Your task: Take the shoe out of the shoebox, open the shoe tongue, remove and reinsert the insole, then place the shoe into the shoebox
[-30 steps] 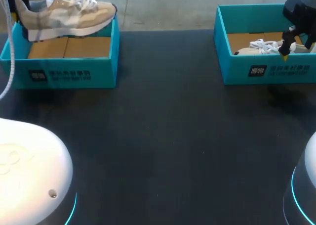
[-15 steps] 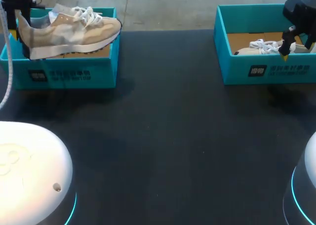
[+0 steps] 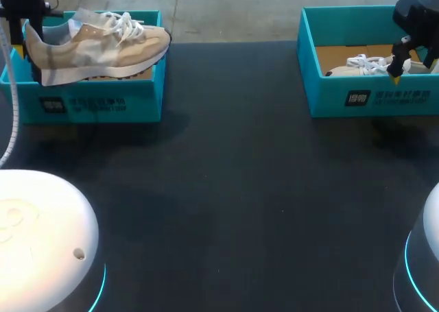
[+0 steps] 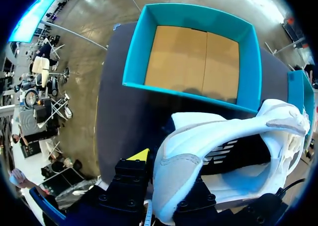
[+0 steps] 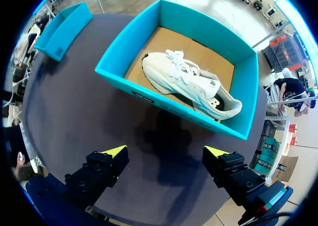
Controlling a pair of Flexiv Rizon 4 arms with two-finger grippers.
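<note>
My left gripper [image 3: 29, 41] is shut on the heel of a beige and white shoe [image 3: 99, 43]. It holds the shoe in the air over the left teal shoebox [image 3: 89, 101], toe pointing right. In the left wrist view the heel collar of the shoe [image 4: 179, 171] is pinched beside one yellow fingertip [image 4: 140, 155]. The left shoebox [image 4: 136, 52] lies below with only its cardboard floor showing. My right gripper [image 5: 165, 151] hangs open above the near wall of the right shoebox [image 5: 117, 62], in which a white shoe [image 5: 191, 82] lies on its side.
The two teal shoeboxes stand at the far left and the far right [image 3: 374, 96] of the dark table [image 3: 226, 188]. The white shoe [image 3: 357, 66] in the right box is partly behind my right gripper [image 3: 398, 66].
My left gripper has carried the beige shoe toward the box's front wall and slightly right. The right arm has not moved.
</note>
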